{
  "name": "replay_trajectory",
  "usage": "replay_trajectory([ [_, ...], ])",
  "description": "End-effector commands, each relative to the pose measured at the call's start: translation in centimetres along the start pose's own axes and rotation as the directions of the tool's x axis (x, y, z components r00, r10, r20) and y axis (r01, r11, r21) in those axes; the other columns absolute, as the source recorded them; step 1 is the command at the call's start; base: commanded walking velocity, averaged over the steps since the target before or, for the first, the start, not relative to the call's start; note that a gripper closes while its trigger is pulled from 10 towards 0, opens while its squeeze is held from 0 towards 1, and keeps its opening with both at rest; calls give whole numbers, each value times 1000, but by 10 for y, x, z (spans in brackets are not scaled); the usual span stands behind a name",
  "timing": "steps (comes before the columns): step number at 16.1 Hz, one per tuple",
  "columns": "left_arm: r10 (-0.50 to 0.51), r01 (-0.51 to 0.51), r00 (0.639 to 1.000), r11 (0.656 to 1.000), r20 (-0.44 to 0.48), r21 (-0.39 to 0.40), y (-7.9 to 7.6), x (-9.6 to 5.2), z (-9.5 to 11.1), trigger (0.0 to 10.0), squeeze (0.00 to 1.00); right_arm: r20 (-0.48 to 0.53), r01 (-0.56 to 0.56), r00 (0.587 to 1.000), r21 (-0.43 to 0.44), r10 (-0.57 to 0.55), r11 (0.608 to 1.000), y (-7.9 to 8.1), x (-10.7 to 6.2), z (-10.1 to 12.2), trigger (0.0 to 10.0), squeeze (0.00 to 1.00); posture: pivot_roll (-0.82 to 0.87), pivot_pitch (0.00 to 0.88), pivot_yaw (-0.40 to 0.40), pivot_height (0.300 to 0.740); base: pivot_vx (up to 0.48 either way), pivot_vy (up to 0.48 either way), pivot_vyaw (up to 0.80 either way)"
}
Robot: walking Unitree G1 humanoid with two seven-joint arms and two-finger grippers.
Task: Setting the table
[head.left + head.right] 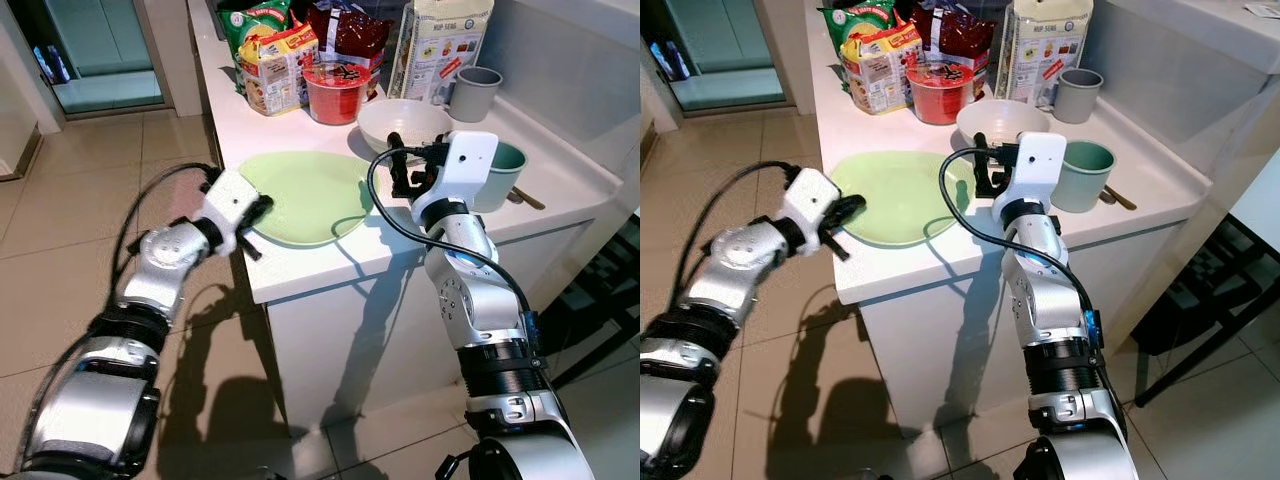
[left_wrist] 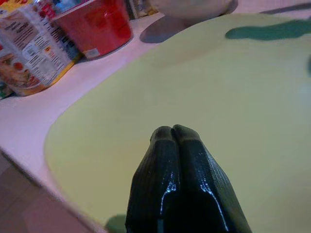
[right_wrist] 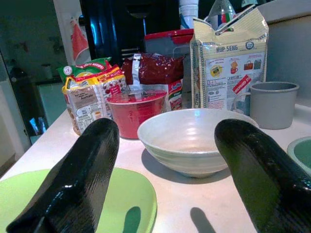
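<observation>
I am resting my closed, empty left gripper (image 2: 173, 133) on the plate (image 1: 305, 195) at the counter's near edge; my right gripper (image 3: 165, 141) is gaping toward the bowl (image 3: 192, 138) beyond. Pressing sideways risks sliding the plate off.

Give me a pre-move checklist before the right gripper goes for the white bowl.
1. Right gripper open: ok, fingers spread wide.
2. Right gripper lined up with the white bowl: ok, bowl sits between the fingers ahead.
3. Bowl empty: ok, nothing seen inside.
4. Room around the bowl: not ok, red cup and teal mug stand close.
5. Left gripper out of the way: ok, shut, over the green plate edge.
6. Plate fully on the counter: ok.
</observation>
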State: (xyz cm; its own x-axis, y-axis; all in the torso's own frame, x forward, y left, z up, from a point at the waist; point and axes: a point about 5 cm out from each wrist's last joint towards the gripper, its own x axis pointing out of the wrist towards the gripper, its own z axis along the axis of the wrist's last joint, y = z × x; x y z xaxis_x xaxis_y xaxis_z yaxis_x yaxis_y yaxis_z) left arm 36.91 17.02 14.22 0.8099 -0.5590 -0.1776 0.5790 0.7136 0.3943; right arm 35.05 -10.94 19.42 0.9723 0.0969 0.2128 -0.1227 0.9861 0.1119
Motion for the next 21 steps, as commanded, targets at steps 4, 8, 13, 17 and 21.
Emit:
replay_trajectory([
  [4,-40,31,994,995,-97,-94,-25,1,-29,10000,0,-5,12,1000,8,-12,1000,-2,-3,-1,10000,0,54,0,34,740,0,0,0],
  [8,16,-35,994,984,-111,-173,-27,1,-35,10000,0,-10,15,1000,9,-15,1000,-3,-5,-1,10000,0,50,0,35,740,0,0,0],
  [13,77,-104,990,966,-121,-239,-23,-1,-40,10000,0,-17,14,1000,11,-14,1000,-2,-5,-3,10000,0,53,0,33,740,0,0,0],
  [17,67,-93,990,970,-121,-223,-26,-1,-42,10000,0,-21,13,1000,11,-13,1000,-2,-6,-3,10000,0,52,0,32,740,0,0,0],
  [21,62,-89,990,969,-125,-231,-29,-1,-44,10000,0,-27,14,1000,12,-14,1000,-2,-6,-4,10000,0,49,0,33,740,0,0,0],
])
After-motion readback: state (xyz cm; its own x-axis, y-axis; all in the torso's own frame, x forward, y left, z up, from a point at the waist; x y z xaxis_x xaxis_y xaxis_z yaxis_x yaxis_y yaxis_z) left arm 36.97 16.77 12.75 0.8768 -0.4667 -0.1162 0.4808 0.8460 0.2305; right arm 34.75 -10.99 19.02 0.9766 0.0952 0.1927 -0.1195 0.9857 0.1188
